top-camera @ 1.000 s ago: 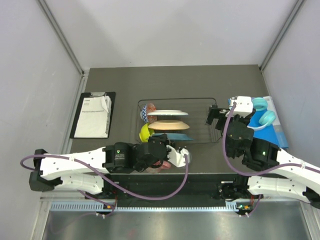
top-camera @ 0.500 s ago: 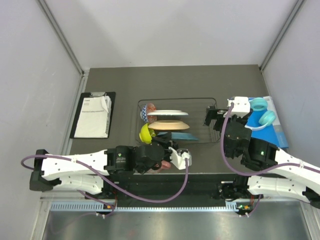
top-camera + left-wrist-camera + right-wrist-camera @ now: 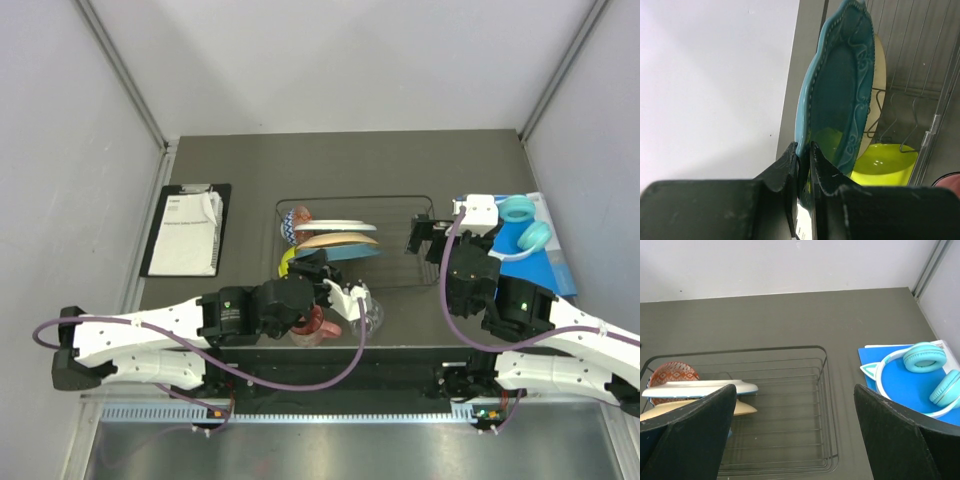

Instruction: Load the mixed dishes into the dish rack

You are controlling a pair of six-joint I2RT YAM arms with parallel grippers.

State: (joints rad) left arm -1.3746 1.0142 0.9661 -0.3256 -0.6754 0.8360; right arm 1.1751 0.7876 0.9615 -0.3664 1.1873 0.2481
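While the left fingers (image 3: 792,162) clamped tight on the rim of the teal plate (image 3: 840,95), they held it on edge within the rack (image 3: 400,197), right beside the peach plate (image 3: 335,241) and white plate (image 3: 335,225); whether it touched the wires could not be told. At the rack's right end the right fingers (image 3: 690,435) gaped wide with nothing between them. The mug (image 3: 318,325) and glass (image 3: 368,316) sat on the surface (image 3: 250,165) just outside the rack's near side.

Prob. lab booth, plain grey walls (image 3: 350,60)
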